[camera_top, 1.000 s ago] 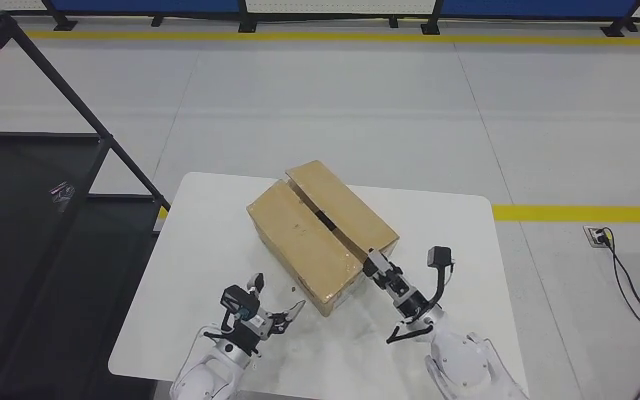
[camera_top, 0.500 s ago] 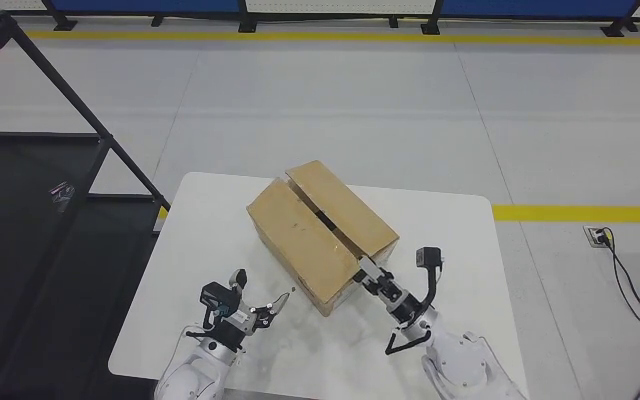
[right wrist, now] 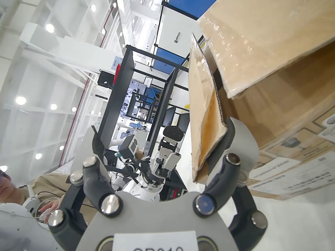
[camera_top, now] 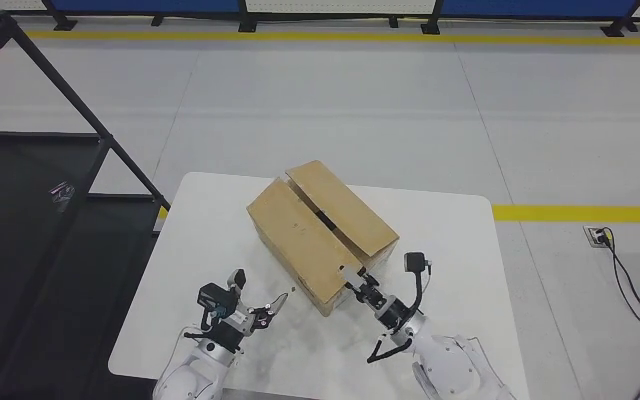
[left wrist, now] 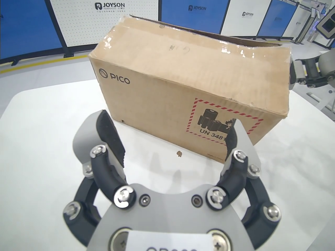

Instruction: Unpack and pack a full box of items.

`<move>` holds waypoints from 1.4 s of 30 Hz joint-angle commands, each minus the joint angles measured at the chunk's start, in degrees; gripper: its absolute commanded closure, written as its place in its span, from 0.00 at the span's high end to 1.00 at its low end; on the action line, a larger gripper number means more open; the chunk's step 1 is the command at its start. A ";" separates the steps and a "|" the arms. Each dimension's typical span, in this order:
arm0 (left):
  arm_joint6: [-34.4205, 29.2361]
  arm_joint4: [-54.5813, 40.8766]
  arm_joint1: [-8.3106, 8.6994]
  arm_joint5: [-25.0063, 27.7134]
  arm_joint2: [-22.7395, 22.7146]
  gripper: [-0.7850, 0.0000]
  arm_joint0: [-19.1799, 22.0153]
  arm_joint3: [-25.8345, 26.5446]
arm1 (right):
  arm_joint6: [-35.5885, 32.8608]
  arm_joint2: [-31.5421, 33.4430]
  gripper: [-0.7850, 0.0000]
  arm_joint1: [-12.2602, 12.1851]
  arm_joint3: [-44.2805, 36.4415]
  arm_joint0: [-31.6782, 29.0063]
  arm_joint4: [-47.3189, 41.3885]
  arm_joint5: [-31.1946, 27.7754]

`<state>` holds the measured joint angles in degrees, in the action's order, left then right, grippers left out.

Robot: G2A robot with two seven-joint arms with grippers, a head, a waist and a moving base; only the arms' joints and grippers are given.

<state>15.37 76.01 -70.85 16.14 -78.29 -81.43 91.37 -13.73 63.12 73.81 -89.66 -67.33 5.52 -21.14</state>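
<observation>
box point(camera_top: 318, 235) barely ajar, nothing out yet: my right claw point(right wrist: 162, 129) gapes with a flap corner point(right wrist: 205, 121) between its fingers point(right wrist: 235, 137), left claw point(left wrist: 169, 122) gapes empty beside the box.

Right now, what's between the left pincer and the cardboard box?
Only bare white table with one small brown speck, seen in the left wrist view; the open left pincer is apart from the box.
</observation>
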 commanded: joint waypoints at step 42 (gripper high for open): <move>1.77 -3.29 1.18 -2.48 -10.40 1.00 -2.47 -1.67 | -16.44 3.50 0.00 -0.57 5.83 1.43 -7.14 -11.90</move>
<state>17.12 72.88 -69.70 13.68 -88.40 -83.88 89.73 -29.76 66.26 73.34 -83.85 -65.87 -1.51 -32.82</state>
